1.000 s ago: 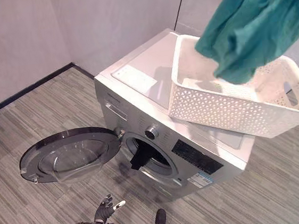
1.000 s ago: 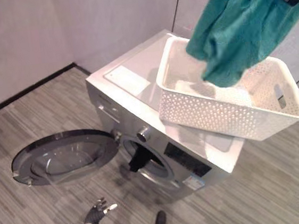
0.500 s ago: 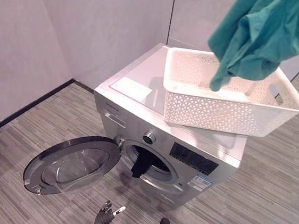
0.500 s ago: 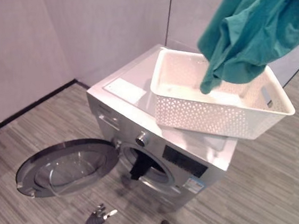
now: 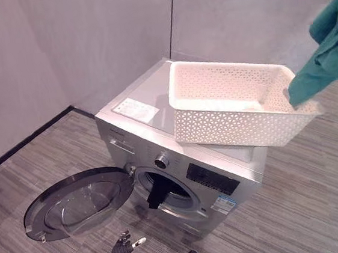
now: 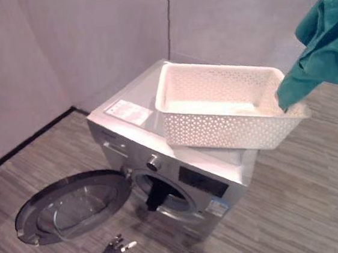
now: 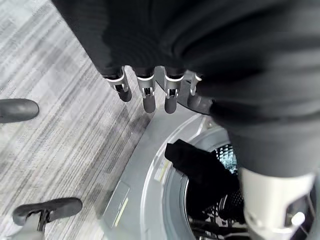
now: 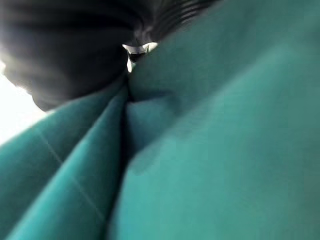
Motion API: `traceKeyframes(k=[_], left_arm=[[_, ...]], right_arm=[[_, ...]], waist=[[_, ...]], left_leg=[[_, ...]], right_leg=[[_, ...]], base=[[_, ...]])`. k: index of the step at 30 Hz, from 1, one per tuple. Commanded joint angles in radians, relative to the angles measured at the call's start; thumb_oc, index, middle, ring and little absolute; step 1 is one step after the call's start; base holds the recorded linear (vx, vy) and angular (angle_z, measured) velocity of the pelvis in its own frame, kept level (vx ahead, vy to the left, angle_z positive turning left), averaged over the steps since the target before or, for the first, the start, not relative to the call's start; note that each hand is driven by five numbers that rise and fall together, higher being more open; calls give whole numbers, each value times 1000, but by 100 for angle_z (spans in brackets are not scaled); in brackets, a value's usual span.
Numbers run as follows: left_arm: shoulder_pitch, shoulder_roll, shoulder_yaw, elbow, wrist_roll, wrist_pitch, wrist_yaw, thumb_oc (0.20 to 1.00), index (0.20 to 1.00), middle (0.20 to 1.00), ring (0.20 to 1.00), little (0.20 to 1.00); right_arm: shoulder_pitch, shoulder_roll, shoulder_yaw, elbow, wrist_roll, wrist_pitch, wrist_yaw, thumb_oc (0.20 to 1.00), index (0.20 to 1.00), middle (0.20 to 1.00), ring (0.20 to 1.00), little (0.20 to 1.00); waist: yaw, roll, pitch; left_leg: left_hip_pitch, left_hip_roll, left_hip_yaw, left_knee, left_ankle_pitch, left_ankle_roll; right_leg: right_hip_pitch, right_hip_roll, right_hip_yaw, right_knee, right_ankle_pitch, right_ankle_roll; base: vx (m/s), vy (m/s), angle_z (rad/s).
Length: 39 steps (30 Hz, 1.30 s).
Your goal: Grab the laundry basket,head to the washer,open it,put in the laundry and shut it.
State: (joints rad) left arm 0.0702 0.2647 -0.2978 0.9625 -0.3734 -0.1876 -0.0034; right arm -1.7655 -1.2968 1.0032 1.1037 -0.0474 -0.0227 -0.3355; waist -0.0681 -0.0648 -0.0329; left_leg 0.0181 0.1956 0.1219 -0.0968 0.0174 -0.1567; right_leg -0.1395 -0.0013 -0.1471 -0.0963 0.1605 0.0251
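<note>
A silver front-loading washer point(image 5: 206, 178) stands in the middle with its round door point(image 5: 79, 202) swung wide open to the left. A black garment point(image 5: 157, 195) hangs out of the drum mouth, seen close in the left wrist view point(image 7: 200, 172). On the washer's top sits the white lattice laundry basket point(image 5: 235, 125). A teal garment point(image 5: 331, 55) hangs in the air over the basket's right end, gathered into my right hand point(image 8: 65, 45). My left hand point(image 5: 123, 250) hangs low in front of the washer, its fingers point(image 7: 145, 95) relaxed and holding nothing.
Grey walls point(image 5: 88, 44) close in behind the washer, with a dark skirting strip point(image 5: 25, 141) along the left one. Striped grey floor point(image 5: 321, 195) lies open to the right and in front of the washer.
The camera has shifted. The teal garment has moved right, from over the basket's middle to its right end. The left hand has stayed low.
</note>
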Motion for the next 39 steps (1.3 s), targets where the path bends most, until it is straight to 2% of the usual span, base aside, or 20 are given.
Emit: traceKeyframes(k=[1,9,13,14,15,17,18,19,22,26,28,29,31,33,35,36,37,39], left_arm=[[-56,35,-12,9,24,-16,16,1000,1000,1000,1000,1000],[-53,18,6,25,24,-19,21,1000,1000,1000,1000,1000],[-49,-19,30,24,23,-20,22,1000,1000,1000,1000,1000],[-46,-18,36,21,27,-21,24,1000,1000,1000,1000,1000],[-45,-29,42,14,30,-23,24,1000,1000,1000,1000,1000],[-36,-21,51,-2,34,-23,25,1000,1000,1000,1000,1000],[-36,-31,59,-12,34,-25,25,1000,1000,1000,1000,1000],[-34,-32,65,-22,38,-28,26,1000,1000,1000,1000,1000],[-34,-23,72,-38,63,-32,33,1000,1000,1000,1000,1000],[-38,-1,95,-55,79,-30,41,1000,1000,1000,1000,1000],[-43,1,115,-57,87,-29,49,1000,1000,1000,1000,1000],[-43,3,114,-57,87,-29,49,1000,1000,1000,1000,1000],[-50,6,128,-59,99,-30,57,1000,1000,1000,1000,1000],[-57,8,154,-71,110,-30,68,1000,1000,1000,1000,1000],[-60,12,160,-72,111,-30,72,1000,1000,1000,1000,1000],[-61,15,168,-83,117,-33,73,1000,1000,1000,1000,1000],[-60,17,168,-83,118,-33,73,1000,1000,1000,1000,1000],[-67,42,159,-116,168,-44,82,1000,1000,1000,1000,1000]], right_arm=[[-132,-84,-8,11,-28,-2,-92,200,200,200,200,200],[-36,-183,-83,-29,19,-14,-85,200,200,200,200,200],[227,-219,-302,-122,43,-29,-77,200,200,200,200,200],[347,-217,-411,-155,37,-29,-78,200,200,200,200,200],[408,-212,-455,-176,34,-31,-75,200,200,200,200,200],[670,-189,-684,-241,17,-30,-78,200,200,200,200,200],[739,-165,-729,-273,12,-33,-69,200,200,200,200,200],[858,-133,-824,-317,10,-37,-60,200,200,200,200,200],[1186,3,-1075,-435,11,-44,-41,200,200,200,200,200],[1505,173,-1269,-611,-48,-35,-11,200,200,200,200,200],[1566,252,-1282,-671,-54,-38,-4,200,200,200,200,200],[1574,256,-1288,-677,-56,-36,-4,200,200,200,200,200],[1638,324,-1304,-752,-61,-40,14,200,200,200,200,200],[1733,435,-1324,-865,-64,-52,33,200,200,200,200,200],[1762,472,-1332,-899,-62,-54,36,200,200,200,200,200],[1790,522,-1318,-928,-58,-60,50,200,200,200,200,200],[1792,525,-1318,-931,-59,-59,50,200,200,200,200,200],[1816,590,-1285,-962,-39,-66,80,200,200,200,200,200]], waist=[[8,-56,14],[-22,-44,14],[-46,-12,19],[-51,-13,19],[-58,-2,21],[-64,-9,23],[-71,2,27],[-79,5,28],[-83,-2,31],[-78,-4,38],[-80,1,42],[-79,-1,41],[-83,1,44],[-92,4,51],[-93,1,51],[-99,0,51],[-96,-2,51],[-104,-6,57]], left_leg=[[57,11,-37,10,-31,40],[70,-1,-11,10,-51,48],[82,-9,10,10,-68,55],[85,-10,14,10,-71,58],[87,-12,17,10,-74,60],[90,-13,22,10,-76,62],[91,-15,25,10,-76,64],[93,-16,30,10,-77,65],[96,-18,41,10,-82,70],[99,-20,45,10,-82,73],[100,-20,46,10,-82,74],[100,-20,46,10,-82,74],[103,-20,52,10,-83,75],[106,-19,60,16,-81,76],[107,-19,66,22,-83,76],[106,-17,80,44,-91,76],[105,-17,83,48,-94,76],[95,-10,105,100,-101,73]], right_leg=[[79,-115,79,43,-136,141],[73,-127,101,44,-128,149],[65,-130,122,43,-121,153],[64,-130,128,43,-120,153],[61,-130,132,44,-119,154],[58,-131,139,46,-117,154],[57,-132,143,45,-115,154],[56,-132,147,43,-113,155],[53,-133,157,36,-107,156],[52,-135,160,35,-106,155],[52,-135,161,37,-107,154],[53,-135,161,37,-108,154],[52,-135,161,37,-108,154],[50,-134,167,38,-106,152],[49,-133,173,36,-105,152],[47,-131,183,33,-100,152],[46,-131,185,33,-99,152],[39,-126,199,35,-92,152]], base=[[5,57,-18],[-9,27,-9],[-14,25,-19],[-10,11,-4],[-18,9,-12],[-29,17,-22],[-35,20,-16],[-36,16,-8],[-23,4,-12],[-19,-2,-7],[-9,-6,-8],[-10,-4,-4],[0,0,0],[-38,-10,1],[-29,-5,-1],[-29,-3,-9],[-34,-5,-12],[-72,-16,-34]])
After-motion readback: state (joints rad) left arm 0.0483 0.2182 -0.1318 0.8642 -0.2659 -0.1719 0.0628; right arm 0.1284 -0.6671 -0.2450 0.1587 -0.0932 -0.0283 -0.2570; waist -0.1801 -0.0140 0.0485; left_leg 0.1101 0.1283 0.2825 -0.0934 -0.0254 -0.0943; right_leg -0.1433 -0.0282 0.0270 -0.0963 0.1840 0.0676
